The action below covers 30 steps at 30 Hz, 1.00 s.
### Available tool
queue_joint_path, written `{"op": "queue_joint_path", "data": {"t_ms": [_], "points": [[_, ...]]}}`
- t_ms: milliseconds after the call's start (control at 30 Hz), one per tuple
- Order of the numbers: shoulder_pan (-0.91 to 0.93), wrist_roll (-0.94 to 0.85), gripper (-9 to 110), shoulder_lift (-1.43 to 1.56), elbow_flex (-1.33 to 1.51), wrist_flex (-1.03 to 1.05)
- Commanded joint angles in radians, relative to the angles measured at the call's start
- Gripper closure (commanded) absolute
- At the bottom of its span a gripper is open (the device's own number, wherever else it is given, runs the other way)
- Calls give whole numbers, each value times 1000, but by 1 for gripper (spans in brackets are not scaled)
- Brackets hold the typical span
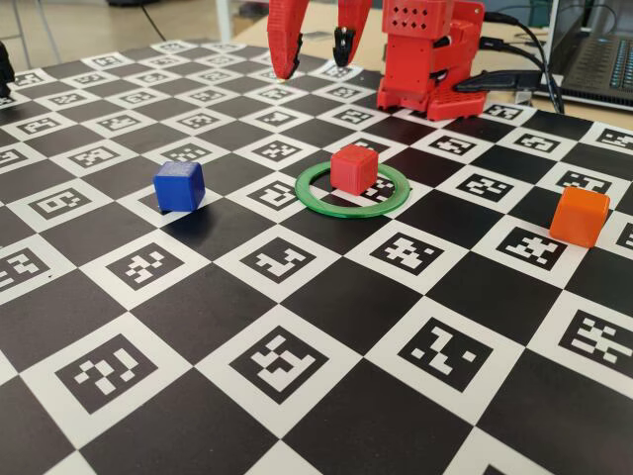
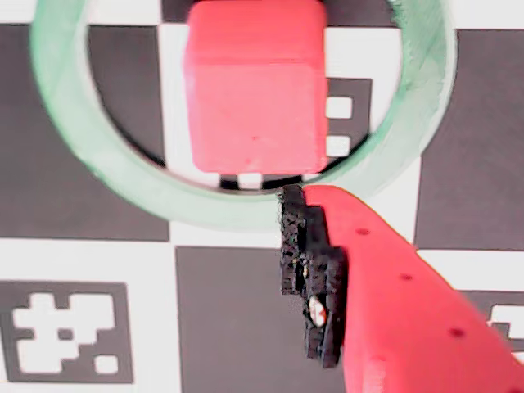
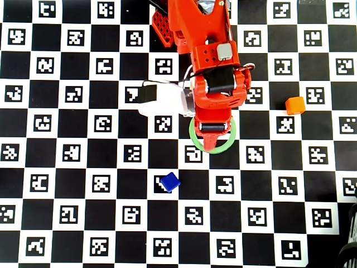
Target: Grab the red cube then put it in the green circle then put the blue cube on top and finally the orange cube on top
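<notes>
Counting three cubes, one ring | fixed view: red cube (image 1: 353, 167) inside green ring (image 1: 352, 189), blue cube (image 1: 179, 185) left of ring, orange cube (image 1: 580, 216) right, gripper (image 1: 315, 57) above, fingers apart, empty | wrist view: only red cube, ring, one finger (image 2: 311, 270) | overhead view: arm (image 3: 212, 72) hides red cube.

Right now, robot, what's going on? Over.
Fingers open, empty, raised. Red cube inside green circle. Blue cube next; nothing blocking it.

A robotics lab or workshop: the worktop (image 1: 326, 396) is a checkerboard of fiducial markers, with a laptop (image 1: 596, 54) and cables (image 1: 524, 45) at far right.
</notes>
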Motion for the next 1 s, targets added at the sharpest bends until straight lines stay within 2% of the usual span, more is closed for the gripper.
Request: {"op": "queue_joint_path", "data": {"t_ms": [0, 233, 467, 967], "points": [[17, -20, 68, 69, -98, 29], [72, -91, 64, -51, -187, 40], [161, -176, 62, -311, -459, 87], [190, -242, 55, -572, -795, 153]]}}
